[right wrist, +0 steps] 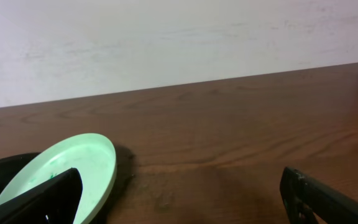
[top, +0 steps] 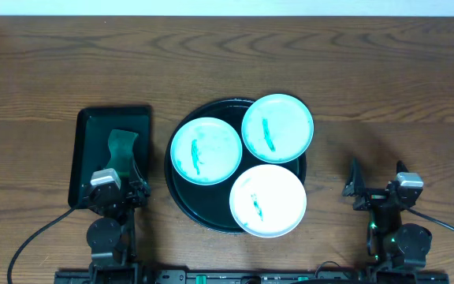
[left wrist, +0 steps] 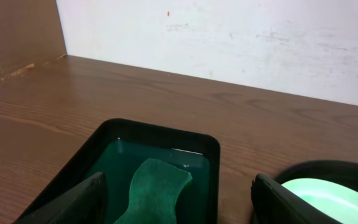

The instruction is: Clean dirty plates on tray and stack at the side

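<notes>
Three white-to-pale-teal plates with teal smears lie on the round black tray [top: 181, 197]: one at the left [top: 206, 150], one at the back right [top: 277, 128], one at the front [top: 267, 199]. My left gripper [top: 117, 167] is open and empty over the near end of the dark green rectangular tray [top: 85, 138]; in the left wrist view its fingers [left wrist: 178, 202] frame the sponge. My right gripper [top: 375, 180] is open and empty over bare table right of the tray. In the right wrist view [right wrist: 182, 196] a plate [right wrist: 79, 165] overhangs the tray's rim.
A green sponge [top: 122, 144] lies in the dark green rectangular tray, also seen in the left wrist view [left wrist: 157, 190]. A white wall stands behind the table's far edge. Cables run from both grippers.
</notes>
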